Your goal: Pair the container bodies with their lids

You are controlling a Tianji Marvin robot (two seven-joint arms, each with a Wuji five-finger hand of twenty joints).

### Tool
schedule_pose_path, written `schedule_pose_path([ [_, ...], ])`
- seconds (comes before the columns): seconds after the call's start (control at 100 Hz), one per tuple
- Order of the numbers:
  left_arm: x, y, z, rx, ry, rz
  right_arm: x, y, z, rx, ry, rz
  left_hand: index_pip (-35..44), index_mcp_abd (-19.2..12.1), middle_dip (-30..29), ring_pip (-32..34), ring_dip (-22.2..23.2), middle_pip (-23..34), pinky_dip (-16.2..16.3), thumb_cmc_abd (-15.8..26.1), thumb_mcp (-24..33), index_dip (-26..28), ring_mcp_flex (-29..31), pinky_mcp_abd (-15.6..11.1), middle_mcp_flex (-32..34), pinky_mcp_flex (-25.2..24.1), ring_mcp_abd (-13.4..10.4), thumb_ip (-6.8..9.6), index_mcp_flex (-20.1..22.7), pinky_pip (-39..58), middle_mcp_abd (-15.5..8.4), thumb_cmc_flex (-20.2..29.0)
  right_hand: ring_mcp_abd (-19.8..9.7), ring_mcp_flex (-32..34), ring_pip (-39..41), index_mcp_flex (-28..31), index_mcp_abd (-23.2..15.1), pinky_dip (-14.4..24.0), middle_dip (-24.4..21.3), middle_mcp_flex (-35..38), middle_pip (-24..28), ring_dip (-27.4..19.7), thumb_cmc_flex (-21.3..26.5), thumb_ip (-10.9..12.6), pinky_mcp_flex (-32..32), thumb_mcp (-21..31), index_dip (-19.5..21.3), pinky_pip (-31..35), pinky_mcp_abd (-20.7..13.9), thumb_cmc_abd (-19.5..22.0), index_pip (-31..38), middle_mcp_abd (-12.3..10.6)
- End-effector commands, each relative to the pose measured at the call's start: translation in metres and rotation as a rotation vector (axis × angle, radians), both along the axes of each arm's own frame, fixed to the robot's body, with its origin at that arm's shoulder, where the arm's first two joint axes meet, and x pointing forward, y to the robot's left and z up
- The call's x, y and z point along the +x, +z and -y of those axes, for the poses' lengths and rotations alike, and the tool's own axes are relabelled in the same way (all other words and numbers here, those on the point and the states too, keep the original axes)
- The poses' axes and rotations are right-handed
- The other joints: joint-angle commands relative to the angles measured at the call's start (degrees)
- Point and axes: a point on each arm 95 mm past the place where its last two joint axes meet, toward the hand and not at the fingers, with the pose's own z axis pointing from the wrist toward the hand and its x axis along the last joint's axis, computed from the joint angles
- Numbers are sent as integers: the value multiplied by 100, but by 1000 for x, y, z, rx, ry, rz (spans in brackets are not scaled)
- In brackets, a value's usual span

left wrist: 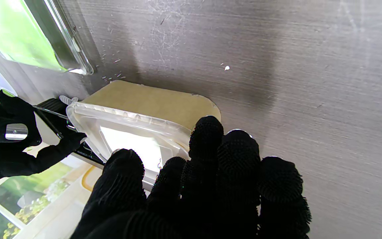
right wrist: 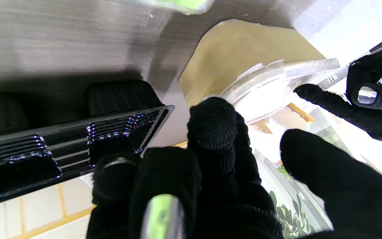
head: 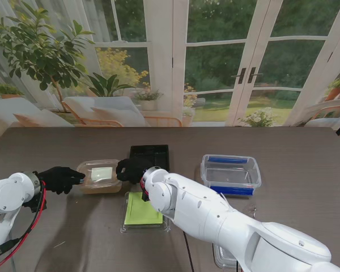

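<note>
A tan container body with a clear lid on it sits left of the table's middle. My left hand grips its left rim, thumb over the lid and fingers against the tan wall. From the other side my right hand pinches the lid's right edge, which lies on the tan body. Behind the right hand lies a black ribbed tray. A flat clear lid with a green panel lies nearer to me.
A clear box with blue clips stands to the right. Another clear piece shows partly under my right forearm. The black tray lies close beside my right fingers. Windows and plants are beyond the table's far edge.
</note>
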Motion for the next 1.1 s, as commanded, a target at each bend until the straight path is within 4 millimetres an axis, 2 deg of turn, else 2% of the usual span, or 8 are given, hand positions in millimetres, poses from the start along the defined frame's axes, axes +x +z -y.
schedule_pose_path([
  [0.0,-6,-10,-1,-1,-4,-51,-4,-2,-2,-4,14,-15,432,112,7,58,13,12,-34,164,2,189,82,75,-28,-56,5,197,230,155,112,-82,-280,25,83,-63,-86,-122,63,64,-78,-28,-30,-73,3219,52,8,257,165,27,-22,440],
  [0.45,-13,-23,-6,-3,-1,-101,-4,-8,1,-5,12,-28,434,105,4,42,16,7,-27,174,4,191,66,74,-35,-86,13,199,239,130,112,-76,-267,24,84,-50,-60,-122,63,71,-78,-29,-36,-70,3219,49,16,257,165,43,-4,429],
  [1.09,-13,-30,-5,-1,-15,-143,-4,-15,8,-9,12,-47,433,113,7,53,21,21,-16,196,4,191,74,62,-32,-74,8,201,236,137,115,-80,-274,24,73,-54,-16,-125,63,77,-78,-35,-42,-71,3218,33,28,251,166,57,21,436],
])
